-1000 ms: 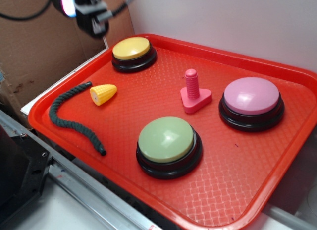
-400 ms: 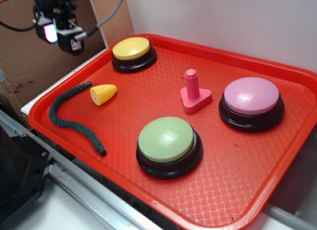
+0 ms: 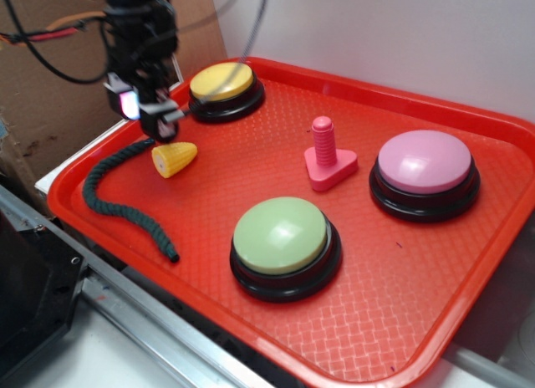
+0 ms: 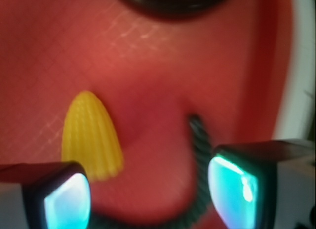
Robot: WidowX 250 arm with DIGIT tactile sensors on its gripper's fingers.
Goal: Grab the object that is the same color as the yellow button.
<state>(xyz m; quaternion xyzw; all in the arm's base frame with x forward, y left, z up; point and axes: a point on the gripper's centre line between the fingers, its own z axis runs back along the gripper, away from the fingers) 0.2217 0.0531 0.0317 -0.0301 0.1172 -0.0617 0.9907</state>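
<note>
The small yellow toy corn piece lies on the left part of the red tray, its orange flat end facing left. It shows in the wrist view just ahead of the left finger. My gripper hangs open and empty just above and left of the corn, over the top end of the dark green rope. In the wrist view my gripper has bare tray between its pads, and the rope runs by the right finger. The yellow button stands at the tray's back left.
A pink bolt on a triangular base stands mid-tray. A green-topped button is at the front and a pink-topped button at the right. Cardboard stands behind the tray's left edge. A metal rail runs along the front.
My gripper has come down and to the right from above the cardboard to just over the rope end beside the corn. The objects on the tray have not moved.
</note>
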